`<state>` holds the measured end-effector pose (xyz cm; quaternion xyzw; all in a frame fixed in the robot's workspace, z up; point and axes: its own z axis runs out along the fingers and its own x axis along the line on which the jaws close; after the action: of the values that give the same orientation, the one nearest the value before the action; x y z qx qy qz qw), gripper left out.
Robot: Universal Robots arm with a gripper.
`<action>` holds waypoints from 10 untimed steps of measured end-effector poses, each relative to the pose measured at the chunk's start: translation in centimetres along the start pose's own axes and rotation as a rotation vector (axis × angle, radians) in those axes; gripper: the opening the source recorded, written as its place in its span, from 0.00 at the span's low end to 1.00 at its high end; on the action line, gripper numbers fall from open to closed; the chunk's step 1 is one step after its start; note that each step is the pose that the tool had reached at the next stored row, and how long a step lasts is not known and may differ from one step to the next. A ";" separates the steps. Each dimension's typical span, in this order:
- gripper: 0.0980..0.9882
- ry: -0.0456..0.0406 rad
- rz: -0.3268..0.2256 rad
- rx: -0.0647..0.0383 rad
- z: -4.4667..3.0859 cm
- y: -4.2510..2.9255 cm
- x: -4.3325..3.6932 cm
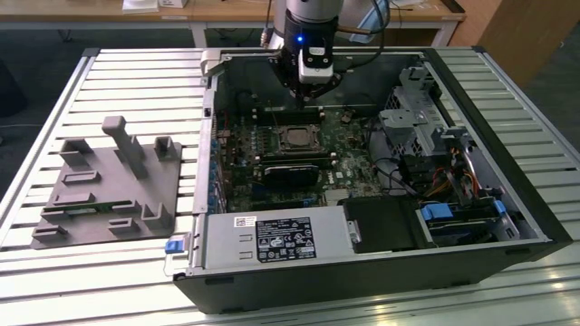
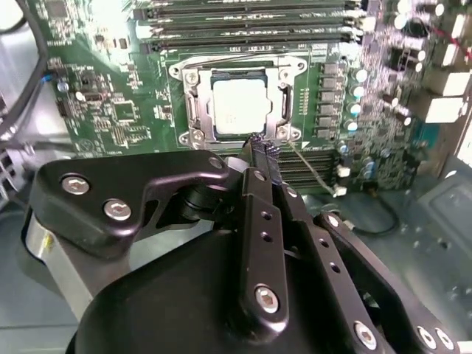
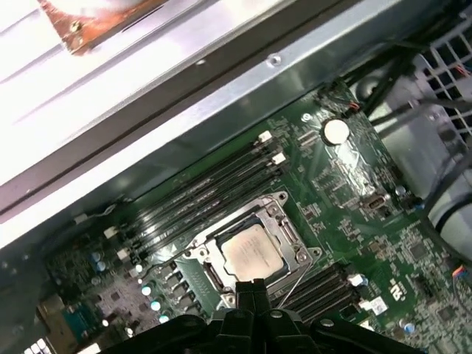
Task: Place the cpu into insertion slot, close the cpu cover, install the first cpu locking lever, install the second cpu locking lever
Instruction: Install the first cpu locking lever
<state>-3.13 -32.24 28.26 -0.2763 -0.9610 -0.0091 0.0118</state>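
A slatted metal table (image 1: 118, 81) carries an open computer case (image 1: 507, 224) that lies on its side. In the exterior view a grey plastic fixture (image 1: 109, 183) lies at nine o'clock from the case, and wooden desks (image 1: 227, 10) stand at twelve o'clock behind the table. Inside the case the green motherboard (image 1: 349, 156) faces up, and a power supply (image 1: 272, 241) sits at six o'clock from it.

The arm (image 1: 308, 20) comes down almost upright from twelve o'clock into the case. The gripper (image 1: 306, 107) hangs low over the board, just at twelve o'clock from the socket. In the second wrist view its jaws are pressed together with nothing between them, and the fingertips (image 2: 259, 147) sit right at the socket's edge.

The cpu (image 2: 240, 107) lies flat in the insertion slot (image 2: 236, 74), and the cpu cover (image 2: 284, 96) is down around it. A thin wire lever (image 2: 317, 171) runs out from the socket corner beside the fingertips, over the memory slots (image 2: 317, 166).
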 end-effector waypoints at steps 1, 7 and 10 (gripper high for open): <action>0.01 0.0002 -0.018 0.001 0.02 0.00 0.00; 0.01 0.0014 -0.126 0.004 0.17 0.00 0.00; 0.01 0.0019 -0.182 0.005 0.25 0.00 -0.01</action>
<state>-3.13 -32.24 28.01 -0.1880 -0.9821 -0.0080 0.0126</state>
